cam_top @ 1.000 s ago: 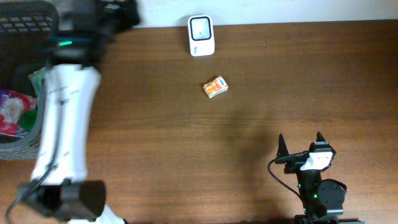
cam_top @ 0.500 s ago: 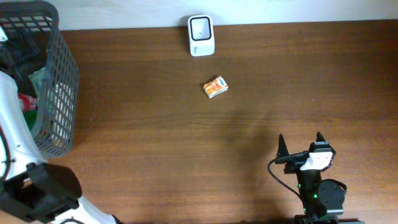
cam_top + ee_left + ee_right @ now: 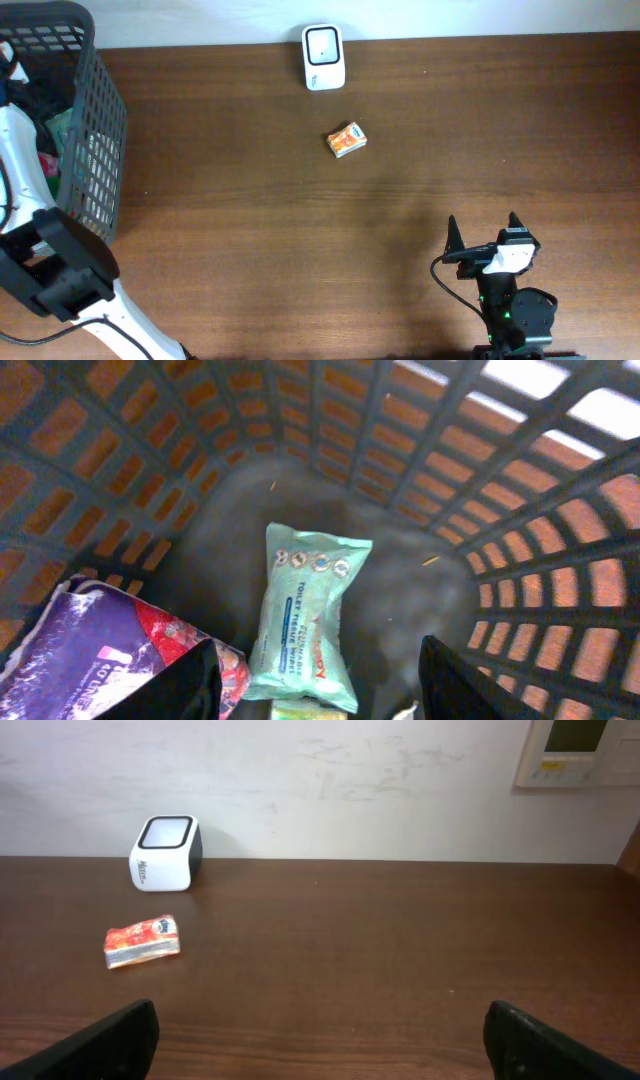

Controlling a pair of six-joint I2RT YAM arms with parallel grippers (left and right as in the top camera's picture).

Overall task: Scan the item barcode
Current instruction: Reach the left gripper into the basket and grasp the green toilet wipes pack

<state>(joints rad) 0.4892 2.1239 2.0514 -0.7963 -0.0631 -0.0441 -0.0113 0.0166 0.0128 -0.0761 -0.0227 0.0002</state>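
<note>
Inside the dark mesh basket (image 3: 100,120), the left tool (image 3: 333,685) hangs with its two black fingers (image 3: 205,680) spread apart and nothing gripped between them. Under the gap lies a pale green packet (image 3: 305,615), flat on the basket floor with its printed face up. Just beside it, on the side of the left finger, sits a purple and red packet (image 3: 105,660), partly hidden by that finger; whether the two packets touch cannot be told. The basket's lattice walls rise all around them. From overhead, the basket stands at the far left end of the worktop (image 3: 300,250), and the left arm (image 3: 60,265) reaches over its rim from the near side.

At the near right of the worktop, the right tool (image 3: 483,225) is held low with its jaws fully apart and empty, pointing toward the back wall. An orange packet (image 3: 347,140) lies on the bare wood near the middle of the worktop, slightly askew, well apart from both tools and from the basket. Beyond it, against the back edge by the white wall, stands a white scanner (image 3: 323,57) with a dark-framed pale window on top, near the orange packet but not touching it.
</note>
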